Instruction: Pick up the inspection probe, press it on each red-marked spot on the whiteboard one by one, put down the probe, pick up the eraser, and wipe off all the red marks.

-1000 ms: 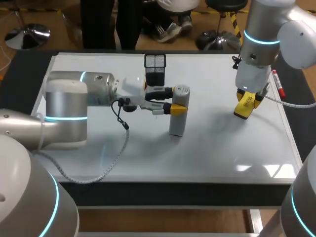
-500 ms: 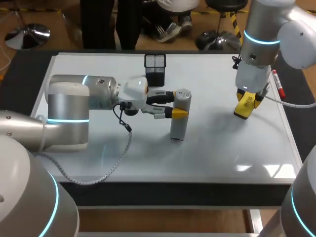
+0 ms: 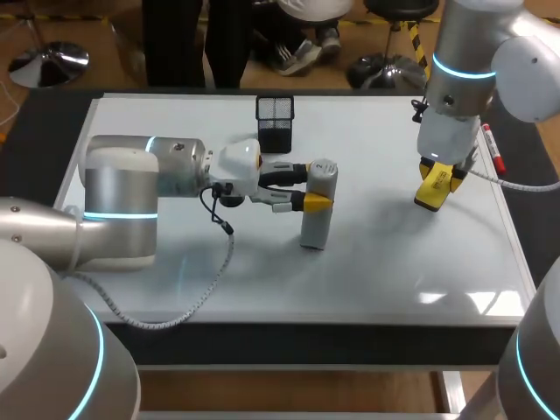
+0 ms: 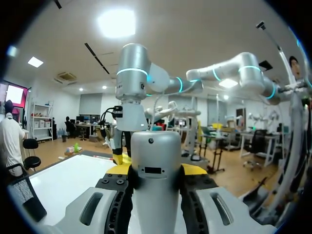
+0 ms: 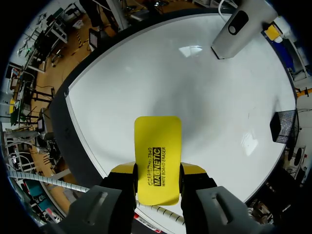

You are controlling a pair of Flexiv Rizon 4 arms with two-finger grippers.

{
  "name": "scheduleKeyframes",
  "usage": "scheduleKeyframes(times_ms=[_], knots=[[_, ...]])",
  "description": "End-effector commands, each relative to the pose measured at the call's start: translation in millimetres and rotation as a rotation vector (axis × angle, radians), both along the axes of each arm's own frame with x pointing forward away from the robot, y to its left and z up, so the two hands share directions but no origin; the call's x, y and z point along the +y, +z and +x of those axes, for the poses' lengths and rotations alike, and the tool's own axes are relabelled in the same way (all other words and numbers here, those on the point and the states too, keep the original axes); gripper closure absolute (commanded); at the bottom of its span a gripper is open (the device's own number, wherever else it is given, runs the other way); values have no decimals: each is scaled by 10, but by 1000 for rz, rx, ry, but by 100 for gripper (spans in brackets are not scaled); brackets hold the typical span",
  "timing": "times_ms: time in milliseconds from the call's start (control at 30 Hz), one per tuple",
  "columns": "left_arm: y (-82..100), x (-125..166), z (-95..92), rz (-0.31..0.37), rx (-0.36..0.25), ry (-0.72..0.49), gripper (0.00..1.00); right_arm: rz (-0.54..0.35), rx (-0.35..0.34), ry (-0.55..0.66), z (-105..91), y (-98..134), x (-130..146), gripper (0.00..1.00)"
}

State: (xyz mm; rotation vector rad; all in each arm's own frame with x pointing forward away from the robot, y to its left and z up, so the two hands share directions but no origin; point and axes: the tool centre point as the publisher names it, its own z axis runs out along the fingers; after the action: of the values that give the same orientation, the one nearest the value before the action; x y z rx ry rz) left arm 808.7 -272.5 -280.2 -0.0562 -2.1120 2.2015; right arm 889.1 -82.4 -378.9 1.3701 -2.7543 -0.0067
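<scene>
Probe (image 3: pixel 313 229): upright at mid whiteboard (image 3: pixel 394 262), clamped by left gripper (image 3: pixel 313 188). Eraser (image 5: pixel 157 156): clamped in right gripper (image 5: pixel 157 170), above board's right side. Red marks: none visible. Step: probe pressing, likely. Next: set probe down, release

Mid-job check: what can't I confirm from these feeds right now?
- Left wrist view: the probe has its lower end cut off by the bottom edge of the picture, so contact with the whiteboard is unconfirmed there.
- Head view: the board under the left arm is hidden; no red marks show elsewhere.
- Right wrist view: the eraser, held in the right gripper, shows only its printed side.
- Head view: the mesh holder is too dark to see inside.
</scene>
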Motion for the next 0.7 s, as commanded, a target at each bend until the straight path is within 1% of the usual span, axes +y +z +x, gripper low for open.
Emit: scheduleKeyframes(times_ms=[33, 333, 533, 567, 700], knots=[[-14, -4, 7, -3, -1, -3, 100, -3, -1, 2, 1, 4, -4, 100], [17, 12, 15, -8, -2, 1, 100, -3, -1, 2, 1, 4, -4, 100], [134, 62, 63, -28, 10, -20, 100, -3, -1, 2, 1, 4, -4, 100], [158, 85, 85, -44, 20, -28, 100, -3, -1, 2, 1, 4, -4, 100], [266, 198, 195, -51, 23, -50, 100, -3, -1, 2, 1, 4, -4, 100]])
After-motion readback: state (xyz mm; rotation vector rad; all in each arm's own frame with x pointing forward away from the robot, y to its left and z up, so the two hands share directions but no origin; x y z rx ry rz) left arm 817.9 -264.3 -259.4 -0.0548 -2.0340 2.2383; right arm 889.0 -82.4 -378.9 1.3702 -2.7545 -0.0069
